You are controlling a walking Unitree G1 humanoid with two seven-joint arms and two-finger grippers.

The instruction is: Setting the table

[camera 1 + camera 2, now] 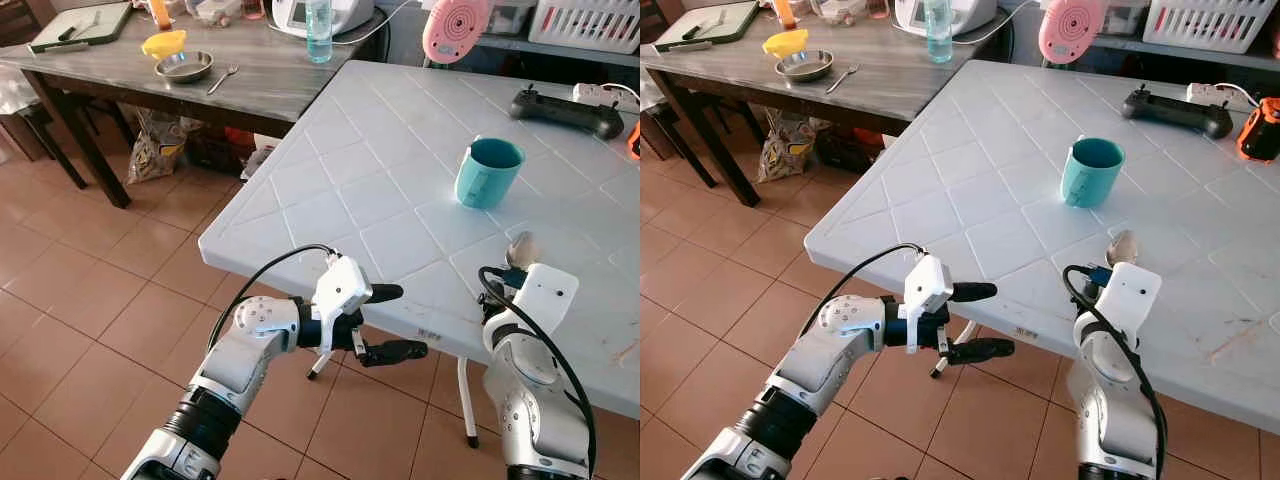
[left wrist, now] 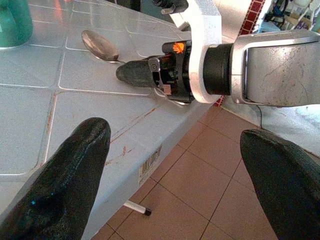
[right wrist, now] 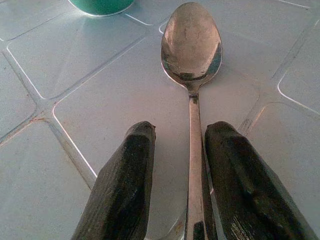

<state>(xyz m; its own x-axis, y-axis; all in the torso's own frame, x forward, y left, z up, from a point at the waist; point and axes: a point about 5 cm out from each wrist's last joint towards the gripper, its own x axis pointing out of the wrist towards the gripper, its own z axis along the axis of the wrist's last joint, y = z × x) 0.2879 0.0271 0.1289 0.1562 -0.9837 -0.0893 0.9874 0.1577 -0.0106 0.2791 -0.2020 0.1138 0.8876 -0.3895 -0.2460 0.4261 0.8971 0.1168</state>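
A metal spoon [image 3: 191, 45] lies flat on the white plastic table [image 1: 370, 200], its bowl pointing toward a teal mug [image 1: 488, 172] that stands upright farther in. My right gripper [image 3: 182, 130] rests low over the table near its front edge, open a little, with the spoon's handle between the fingers and close against one of them. The left gripper [image 1: 405, 320] hangs open at the table's front edge, with one finger over the edge and the other out past it over the floor, holding nothing. In the left wrist view, the spoon [image 2: 100, 45] shows beyond the right gripper's finger.
A black controller [image 1: 567, 112] lies at the white table's far side. Behind, a wooden table holds a steel bowl [image 1: 184, 67], a fork and a water bottle [image 1: 319, 30]. Tiled floor [image 1: 90, 280] opens to the left.
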